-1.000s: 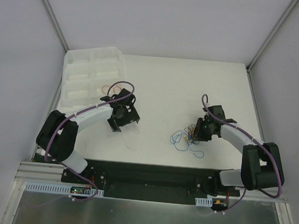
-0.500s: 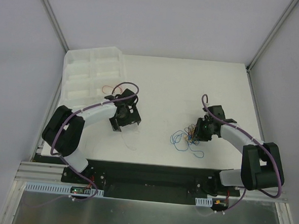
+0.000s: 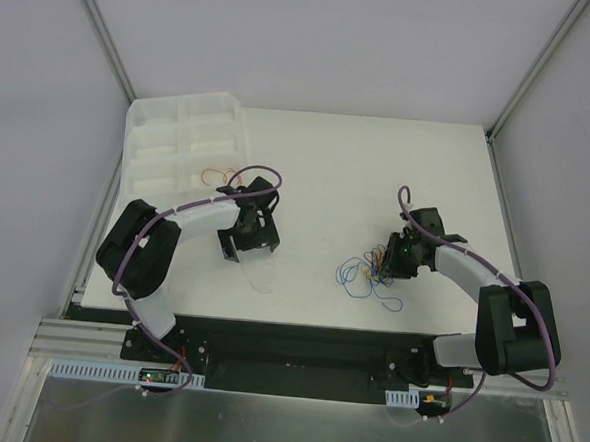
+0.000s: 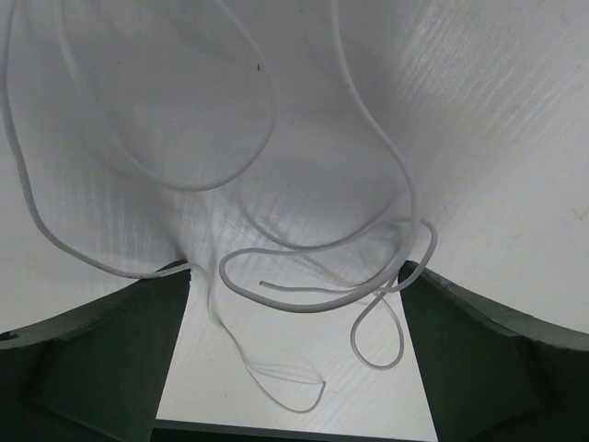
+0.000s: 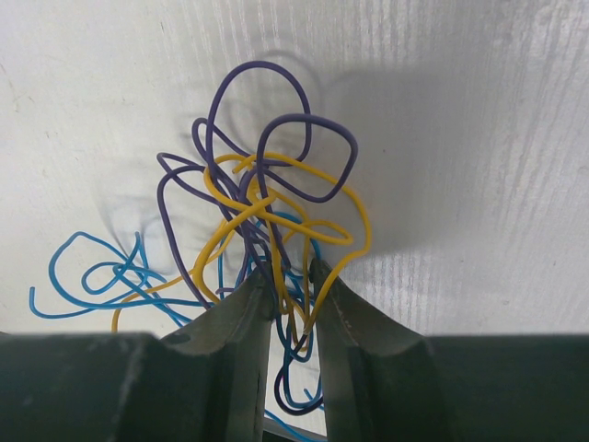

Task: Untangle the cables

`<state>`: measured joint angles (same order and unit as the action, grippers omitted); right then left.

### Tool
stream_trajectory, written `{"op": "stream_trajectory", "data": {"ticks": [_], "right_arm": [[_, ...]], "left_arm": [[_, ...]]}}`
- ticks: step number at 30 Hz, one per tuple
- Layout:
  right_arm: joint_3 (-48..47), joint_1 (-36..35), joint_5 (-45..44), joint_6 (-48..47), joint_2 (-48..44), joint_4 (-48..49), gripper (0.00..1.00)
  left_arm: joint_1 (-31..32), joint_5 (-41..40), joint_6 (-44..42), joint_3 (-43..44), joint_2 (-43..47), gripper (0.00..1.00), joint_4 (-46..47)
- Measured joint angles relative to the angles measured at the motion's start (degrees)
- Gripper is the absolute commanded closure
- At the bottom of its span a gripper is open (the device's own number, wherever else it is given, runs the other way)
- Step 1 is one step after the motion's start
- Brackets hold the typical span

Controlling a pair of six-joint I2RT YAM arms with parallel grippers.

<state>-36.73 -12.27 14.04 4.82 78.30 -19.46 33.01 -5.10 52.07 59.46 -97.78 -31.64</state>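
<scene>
Table [image 3: 359,165]: we see a white top, walled in on three sides by pale panels.
Tray [image 3: 180,139]: a white moulded tray with several compartments sits at the far left corner of the table.
Left arm [image 3: 190,218]: it bends in from the left and reaches just past the tray's near right corner.
Right arm [image 3: 472,267]: it curls in from the right, wrist pointing at the middle of the table.
Left gripper [image 4: 294,276]: the fingers [image 4: 120,341] are spread wide and hold nothing. They hang low over the bare table.
Right gripper [image 5: 294,276]: the fingers [image 5: 239,322] are drawn in to a narrow slot, and we see them pinching several strands of the tangle.
Cables [image 5: 267,210]: this is a knot of purple, yellow and blue strands on the table in front of the right gripper. The near end is caught between its fingers and blue loops trail off to one side [image 3: 357,275].
White wire [image 4: 304,299]: it lies loose in slack loops on the table, running between the left fingers and beyond them, well apart from the tangle.
Orange wire [image 3: 216,173]: a small loop lies at the tray's near right edge. It is inside a compartment.
</scene>
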Motion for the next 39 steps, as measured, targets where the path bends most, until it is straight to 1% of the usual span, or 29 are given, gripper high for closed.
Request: {"op": "stream_trajectory", "data": {"ticks": [2, 3, 5, 6, 7, 8, 10, 15, 19, 22, 24, 28, 33, 35, 39], "right_arm": [[0.0, 0.0, 0.0, 0.0, 0.0, 0.0, 0.72], [0.0, 0.0, 0.0, 0.0, 0.0, 0.0, 0.72], [0.0, 0.0, 0.0, 0.0, 0.0, 0.0, 0.72], [0.0, 0.0, 0.0, 0.0, 0.0, 0.0, 0.72], [0.0, 0.0, 0.0, 0.0, 0.0, 0.0, 0.72], [0.0, 0.0, 0.0, 0.0, 0.0, 0.0, 0.72], [0.0, 0.0, 0.0, 0.0, 0.0, 0.0, 0.72], [0.0, 0.0, 0.0, 0.0, 0.0, 0.0, 0.73], [0.0, 0.0, 0.0, 0.0, 0.0, 0.0, 0.73], [0.0, 0.0, 0.0, 0.0, 0.1, 0.0, 0.72], [0.0, 0.0, 0.0, 0.0, 0.1, 0.0, 0.72], [0.0, -0.1, 0.2, 0.0, 0.1, 0.0, 0.72], [-0.1, -0.1, 0.2, 0.0, 0.2, 0.0, 0.72], [-0.1, -0.1, 0.2, 0.0, 0.2, 0.0, 0.72], [-0.2, -0.1, 0.2, 0.0, 0.2, 0.0, 0.72]], "left_arm": [[0.0, -0.1, 0.0, 0.2, -0.3, 0.14, -0.4], [0.0, -0.2, 0.0, 0.2, -0.3, 0.21, -0.5], [0.0, -0.7, 0.0, 0.5, -0.7, 0.56, -1.0], [0.0, -1.0, 0.0, 0.9, -1.1, 0.70, -1.6], [-0.1, -1.4, -0.3, 1.4, -1.7, 0.81, -2.2], [-0.1, -1.5, -0.5, 1.9, -2.1, 0.89, -2.6], [-0.1, -1.6, -1.4, 3.2, -3.0, 1.00, -3.1], [-0.1, -2.2, -3.2, 4.2, -1.9, 1.00, -4.2], [-0.1, -3.7, -4.8, 5.2, 4.9, 1.00, -6.1], [-0.7, -5.2, -6.4, 9.4, 10.6, 1.00, -6.8], [-1.9, -5.9, -7.9, 13.9, 13.6, 1.00, -6.7], [-7.4, -5.4, -10.8, 22.8, 15.5, 1.00, -5.0], [-17.2, -0.6, -12.0, 34.4, 10.5, 1.00, -2.3], [-21.2, 2.3, -11.2, 39.4, 6.2, 1.00, -1.0], [-26.9, 9.2, -7.9, 46.6, -3.4, 1.00, 1.0]]}}
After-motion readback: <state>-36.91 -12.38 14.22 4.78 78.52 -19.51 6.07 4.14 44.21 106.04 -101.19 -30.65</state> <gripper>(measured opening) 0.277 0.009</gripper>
